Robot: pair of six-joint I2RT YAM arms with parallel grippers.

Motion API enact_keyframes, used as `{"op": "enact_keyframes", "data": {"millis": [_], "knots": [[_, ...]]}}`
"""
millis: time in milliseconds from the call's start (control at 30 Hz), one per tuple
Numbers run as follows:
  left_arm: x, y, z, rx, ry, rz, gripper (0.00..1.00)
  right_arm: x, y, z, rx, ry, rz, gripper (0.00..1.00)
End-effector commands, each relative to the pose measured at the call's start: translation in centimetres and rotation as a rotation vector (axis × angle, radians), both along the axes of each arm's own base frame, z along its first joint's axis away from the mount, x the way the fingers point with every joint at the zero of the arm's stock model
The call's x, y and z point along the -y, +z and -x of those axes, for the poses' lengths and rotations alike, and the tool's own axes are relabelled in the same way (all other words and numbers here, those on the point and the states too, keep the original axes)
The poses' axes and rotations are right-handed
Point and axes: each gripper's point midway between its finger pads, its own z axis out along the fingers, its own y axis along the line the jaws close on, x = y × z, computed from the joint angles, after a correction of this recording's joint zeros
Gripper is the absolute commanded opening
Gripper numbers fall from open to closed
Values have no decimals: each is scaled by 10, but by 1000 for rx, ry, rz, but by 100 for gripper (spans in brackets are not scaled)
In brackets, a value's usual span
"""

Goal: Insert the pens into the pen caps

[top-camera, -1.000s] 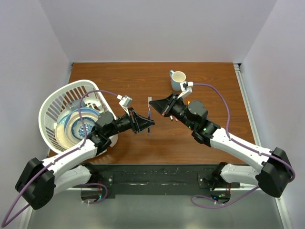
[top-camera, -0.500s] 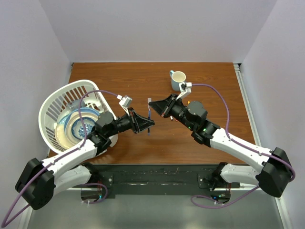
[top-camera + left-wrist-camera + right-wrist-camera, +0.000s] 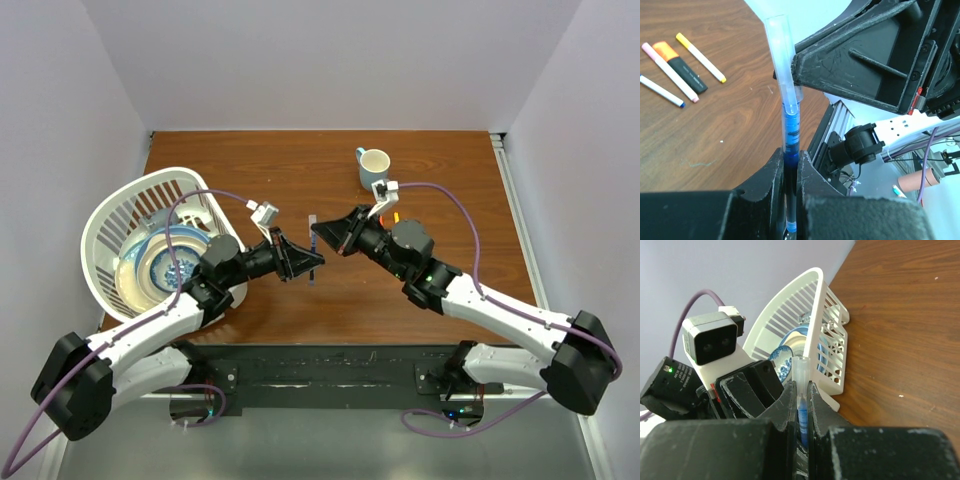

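My left gripper [image 3: 790, 155] is clamped on the blue pen [image 3: 791, 127]. My right gripper [image 3: 801, 390] pinches the clear cap [image 3: 801, 369] sleeved over its end, just ahead.

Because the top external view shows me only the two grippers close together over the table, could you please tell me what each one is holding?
Observer: In the left wrist view, the left gripper is shut on a blue pen, clamped between its fingers.
Operator: Thank you. And the right one?
Observer: In the right wrist view, the right gripper is shut on a long clear cap, with blue showing inside it.
Operator: Is the pen fully seated in the cap?
Observer: It does not look so. In the left wrist view, a stretch of blue barrel shows between the cap's mouth and the left fingers.
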Motion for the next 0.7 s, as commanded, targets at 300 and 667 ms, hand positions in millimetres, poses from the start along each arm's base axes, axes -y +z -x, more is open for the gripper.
{"op": "enact_keyframes", "data": {"millis": [300, 667], "knots": [[-4, 35, -18, 78, 80, 36, 0, -6, -40, 37, -21, 15, 109, 0], [-6, 46, -23, 104, 97, 14, 0, -4, -56, 49, 13, 11, 211, 0]]}}
